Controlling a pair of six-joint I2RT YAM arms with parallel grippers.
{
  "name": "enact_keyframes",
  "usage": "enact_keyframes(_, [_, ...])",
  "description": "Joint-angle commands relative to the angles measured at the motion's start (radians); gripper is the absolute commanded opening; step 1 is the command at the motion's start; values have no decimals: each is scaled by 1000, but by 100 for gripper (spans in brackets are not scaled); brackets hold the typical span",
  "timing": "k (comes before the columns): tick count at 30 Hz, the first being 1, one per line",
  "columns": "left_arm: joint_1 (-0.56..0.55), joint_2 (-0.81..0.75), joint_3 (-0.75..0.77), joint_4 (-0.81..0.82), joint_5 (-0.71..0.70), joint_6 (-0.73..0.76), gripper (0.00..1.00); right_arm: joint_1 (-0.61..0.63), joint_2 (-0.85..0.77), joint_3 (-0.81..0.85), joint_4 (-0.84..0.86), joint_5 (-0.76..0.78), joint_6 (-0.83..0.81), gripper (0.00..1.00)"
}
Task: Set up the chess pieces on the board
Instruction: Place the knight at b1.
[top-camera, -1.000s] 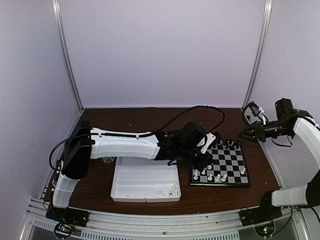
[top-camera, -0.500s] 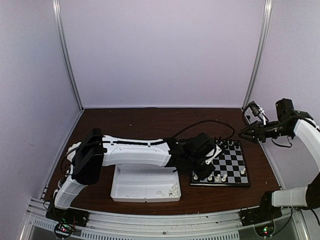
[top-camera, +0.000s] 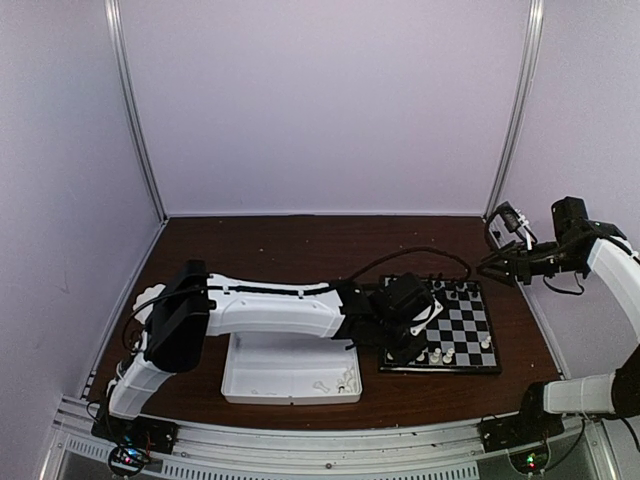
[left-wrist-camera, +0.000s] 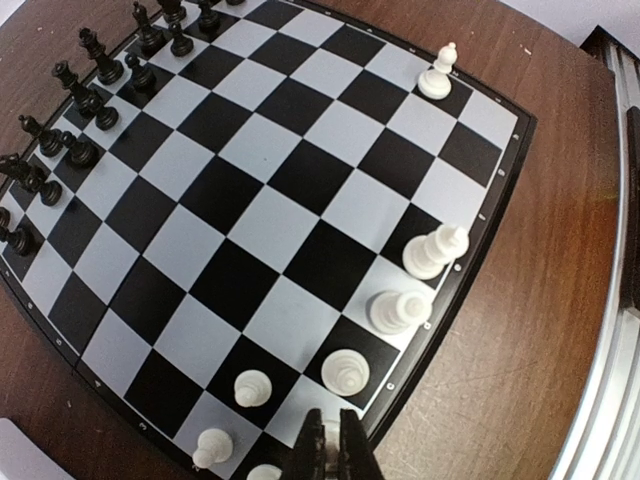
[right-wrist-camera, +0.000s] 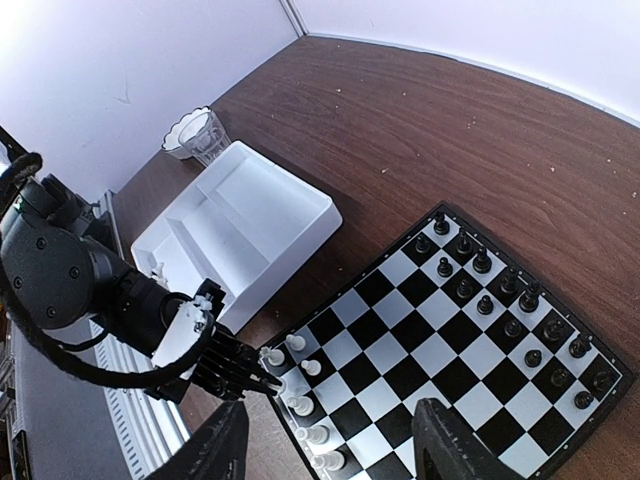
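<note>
Board (left-wrist-camera: 250, 215) lay under left gripper (left-wrist-camera: 328, 425), whose fingers stood pressed shut at its white-side edge, white chess pieces (left-wrist-camera: 399, 310) just beside them; right gripper (right-wrist-camera: 332, 425) hung above, fingers spread, empty.

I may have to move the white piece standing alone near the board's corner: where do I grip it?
Take the lone white piece by its slim neck under the head, coming straight down. It stands upright on a wider foot, and the squares beside it on the board are bare, so the jaws should have room either way.
</note>
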Motion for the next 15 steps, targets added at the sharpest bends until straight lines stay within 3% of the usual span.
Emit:
enact_keyframes(1, [-6,42,38,-11,-16,-1,0,-5,-6,-7,16,-8,3,58])
enact_keyframes(9, [-6,56,49,-17,-18,-1,0,-6,1,-8,17,-10,2,58])
enact_keyframes(15, [-6,57,54,-26,-23,-2,7,-6,2,-8,14,-13,1,58])
